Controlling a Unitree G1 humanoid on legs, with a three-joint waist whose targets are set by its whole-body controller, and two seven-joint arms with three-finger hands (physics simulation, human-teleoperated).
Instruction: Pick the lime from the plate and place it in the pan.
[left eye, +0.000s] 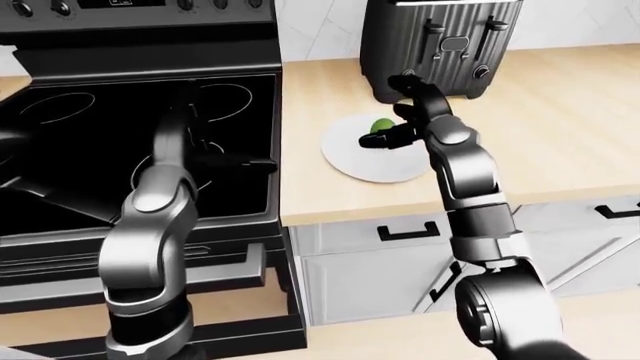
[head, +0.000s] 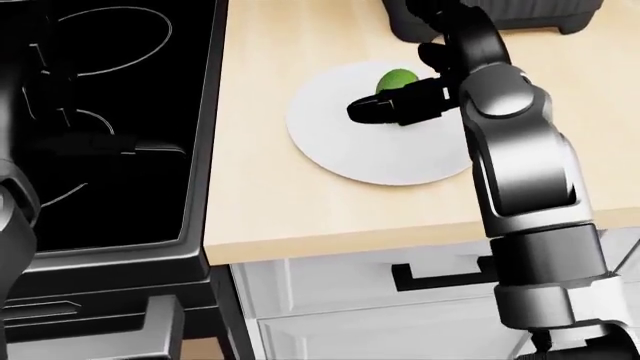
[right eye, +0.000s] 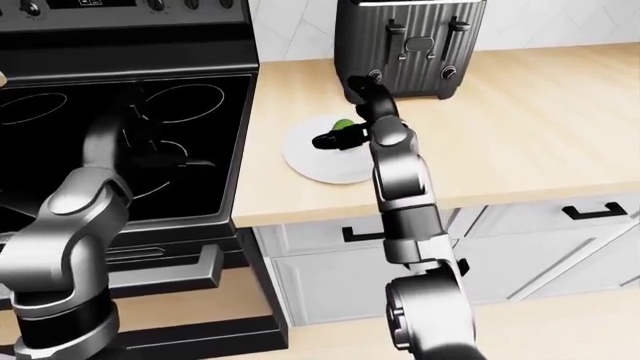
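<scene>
Lime (head: 394, 79) on plate (head: 330, 146), right hand fingers (head: 380, 109) touching; orientation indiscernible.

toaster (left eye: 440, 45) crowding the plate's (head: 330, 157) top edge, bare counter (left eye: 570, 127) open rightward, left arm (left eye: 160, 210) over stove (left eye: 60, 150)

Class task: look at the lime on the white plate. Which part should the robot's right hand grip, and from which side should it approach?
Grip the lime across its rounded middle, coming down from above. It sits low on the flat white plate, leaving little room beneath. The toaster stands close beyond, and the right hand already hovers beside it.
</scene>
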